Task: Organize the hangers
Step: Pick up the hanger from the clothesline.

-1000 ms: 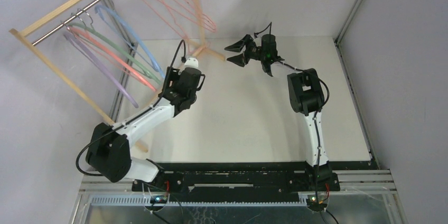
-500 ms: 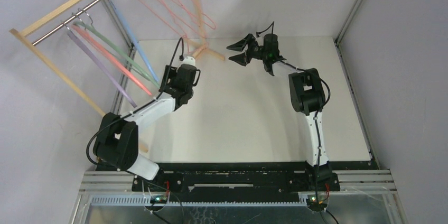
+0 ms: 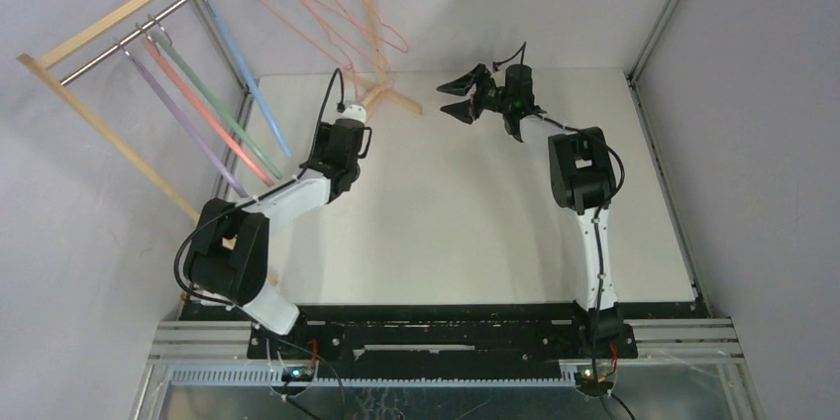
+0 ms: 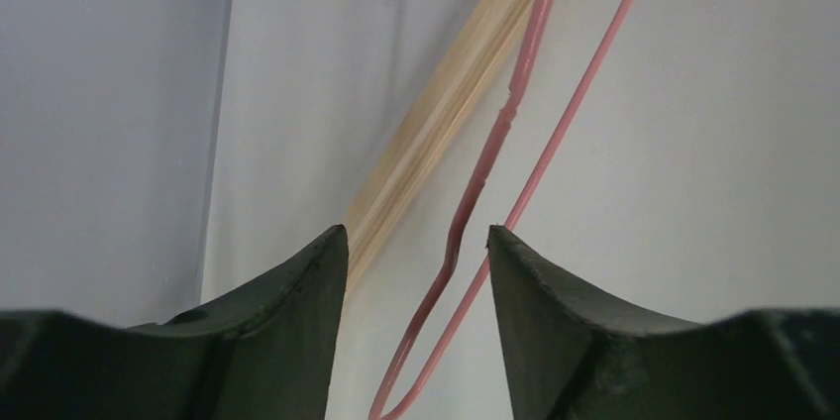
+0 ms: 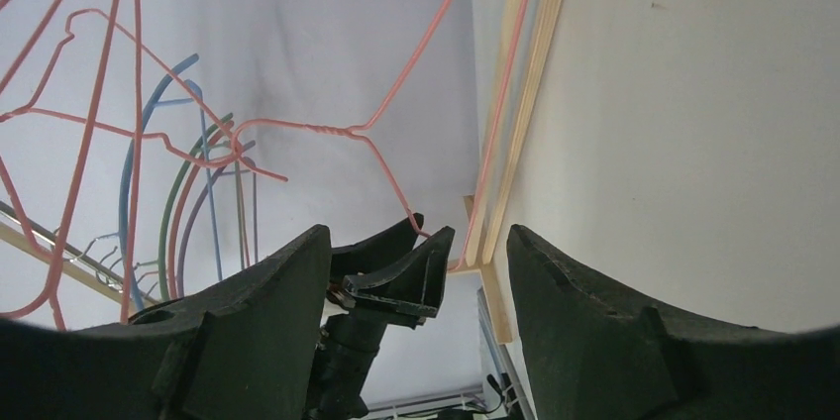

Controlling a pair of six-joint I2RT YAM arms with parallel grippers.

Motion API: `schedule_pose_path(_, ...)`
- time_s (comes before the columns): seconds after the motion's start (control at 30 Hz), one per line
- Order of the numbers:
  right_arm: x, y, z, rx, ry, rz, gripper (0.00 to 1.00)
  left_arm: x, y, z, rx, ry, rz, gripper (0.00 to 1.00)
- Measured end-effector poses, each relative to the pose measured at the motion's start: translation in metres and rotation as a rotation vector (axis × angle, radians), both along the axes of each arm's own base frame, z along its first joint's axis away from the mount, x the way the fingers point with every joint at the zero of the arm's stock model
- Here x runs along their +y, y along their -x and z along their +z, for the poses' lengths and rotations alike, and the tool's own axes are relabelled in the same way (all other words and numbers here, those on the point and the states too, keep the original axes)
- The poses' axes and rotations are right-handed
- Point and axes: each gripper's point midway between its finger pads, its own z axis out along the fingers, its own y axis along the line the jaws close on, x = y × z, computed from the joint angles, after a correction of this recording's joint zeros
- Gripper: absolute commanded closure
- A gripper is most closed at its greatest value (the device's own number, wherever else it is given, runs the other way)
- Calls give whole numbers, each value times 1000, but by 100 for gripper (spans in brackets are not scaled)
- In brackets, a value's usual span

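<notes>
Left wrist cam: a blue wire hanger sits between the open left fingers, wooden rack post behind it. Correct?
Wrong on colour. The wire hanger is pink-red, not blue. The left wrist view shows it between the open left fingers, with the wooden rack post behind it.

Pink wire hanger [image 4: 482, 167] beyond frame edges
</notes>
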Motion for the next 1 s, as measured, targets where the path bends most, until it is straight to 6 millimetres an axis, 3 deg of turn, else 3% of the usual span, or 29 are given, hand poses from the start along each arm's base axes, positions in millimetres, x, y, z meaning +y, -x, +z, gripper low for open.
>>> schedule_pose_path(0.23, -5, -3, -8, 13, 3, -8, 27, -5, -3, -9, 17, 4, -27, 79)
schedule_pose_path(0.43, -5, -3, -16, 29, 6, -8, 27, -9, -4, -18, 53, -5, -61, 92)
schedule_pose_path(0.47, -6, -4, -16, 30, 6, -9, 27, -10, -3, -20, 62, -7, -68, 98)
schedule_pose_path(0.8, -10, -6, -16, 33, 4, -17, 27, -16, -4, -22, 87, 9, -102, 100)
schedule_pose_path(1.0, -10, -6, -15, 37, -3, -19, 27, -20, -17, 13, 35, 1, -116, 100)
